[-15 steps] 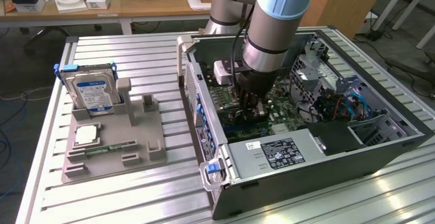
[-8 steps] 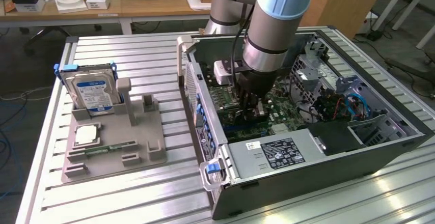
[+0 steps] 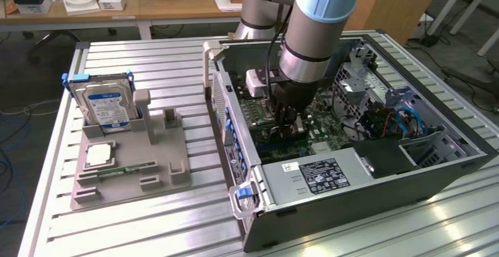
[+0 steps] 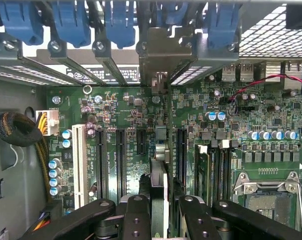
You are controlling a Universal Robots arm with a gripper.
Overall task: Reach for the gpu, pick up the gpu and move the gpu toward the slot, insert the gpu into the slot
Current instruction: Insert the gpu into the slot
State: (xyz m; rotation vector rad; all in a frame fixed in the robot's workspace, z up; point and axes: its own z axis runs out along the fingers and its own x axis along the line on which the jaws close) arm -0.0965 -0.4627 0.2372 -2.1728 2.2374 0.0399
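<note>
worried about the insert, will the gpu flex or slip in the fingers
Probably stiff: the gpu runs straight between the fingers, no sag visible. It may pivot if bumped, since it is thin and its metal bracket sits away from the grip.

Behind your ribbed metal table, you've got a wooden desk carrying white boxes, grey floor beneath it.
</note>
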